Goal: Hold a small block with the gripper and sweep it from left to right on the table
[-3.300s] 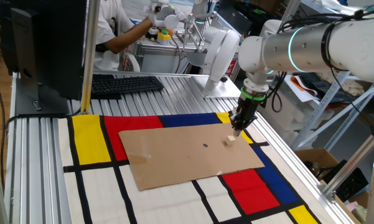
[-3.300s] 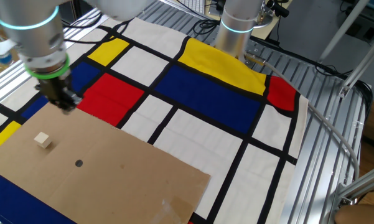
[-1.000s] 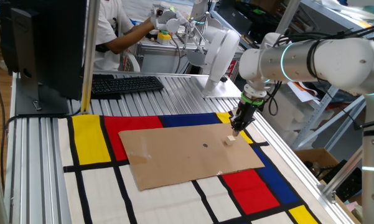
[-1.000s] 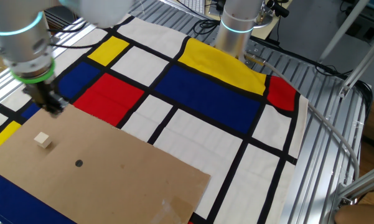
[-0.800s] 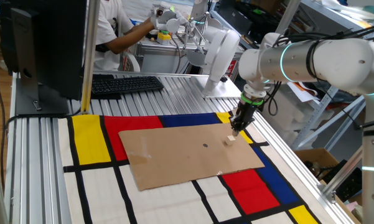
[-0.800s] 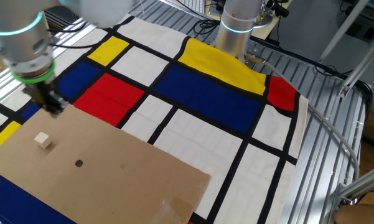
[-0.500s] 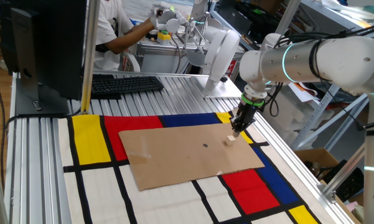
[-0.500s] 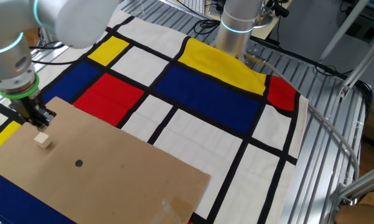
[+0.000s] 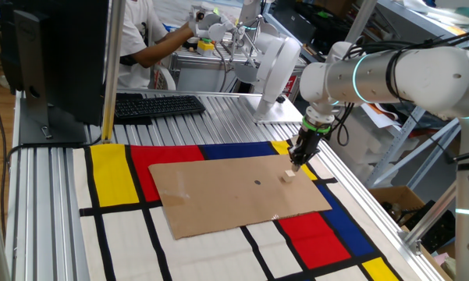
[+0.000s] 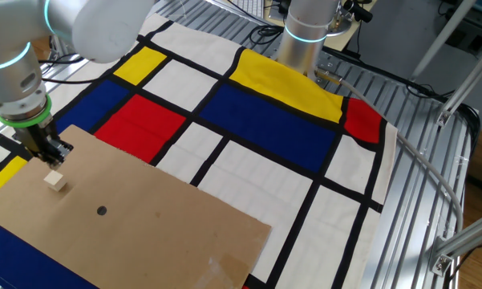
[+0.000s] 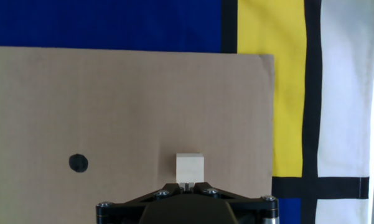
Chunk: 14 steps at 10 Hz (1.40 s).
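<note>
Small block (image 9: pixel 288 176), a pale wooden cube, rests on the brown cardboard sheet (image 9: pixel 242 195) near that sheet's edge by the yellow rectangle (image 11: pixel 287 87) of the mat. The gripper (image 9: pixel 299 161) points straight down and hangs just above and slightly behind the cube, its 2 black fingers drawn together with nothing between them. In the other fixed view the claw's tip (image 10: pixel 54 150) sits just above the block (image 10: pixel 57 181), apart from it rather than around it. The hand view shows the block (image 11: pixel 190 169) directly ahead of the fingertips (image 11: pixel 188 186), its near face at their closed tips; whether they touch cannot be told. A small dark dot (image 11: pixel 78 162) marks the cardboard to one side of the cube, well apart from it. The mat lies on the aluminium-slatted table (image 9: pixel 51 203), and a black keyboard (image 9: pixel 158 105) lies on the slats at the table's far end.
</note>
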Available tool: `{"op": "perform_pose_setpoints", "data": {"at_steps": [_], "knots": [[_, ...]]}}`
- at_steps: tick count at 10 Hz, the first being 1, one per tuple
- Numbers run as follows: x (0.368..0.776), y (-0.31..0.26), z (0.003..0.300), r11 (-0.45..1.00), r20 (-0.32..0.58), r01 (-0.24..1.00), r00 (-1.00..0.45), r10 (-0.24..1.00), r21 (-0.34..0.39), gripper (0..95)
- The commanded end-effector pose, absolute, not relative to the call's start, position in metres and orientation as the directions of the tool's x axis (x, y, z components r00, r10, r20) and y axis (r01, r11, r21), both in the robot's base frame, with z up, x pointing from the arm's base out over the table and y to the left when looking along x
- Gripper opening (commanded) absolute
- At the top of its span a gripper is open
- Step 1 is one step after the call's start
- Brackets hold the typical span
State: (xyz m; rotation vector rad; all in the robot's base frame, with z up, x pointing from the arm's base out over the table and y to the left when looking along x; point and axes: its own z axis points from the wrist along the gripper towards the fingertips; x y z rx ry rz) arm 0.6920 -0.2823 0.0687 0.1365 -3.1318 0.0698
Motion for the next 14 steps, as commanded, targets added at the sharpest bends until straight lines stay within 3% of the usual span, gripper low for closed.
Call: {"op": "perform_pose_setpoints", "data": {"at_steps": [1,14], "knots": [[0.6934,-0.2828,0.0683,0.995,0.010,-0.086,-0.996,-0.086,-0.042,0.0],[0.6951,-0.2797,0.0669,0.998,0.003,-0.062,-0.998,-0.062,-0.029,0.0]]}}
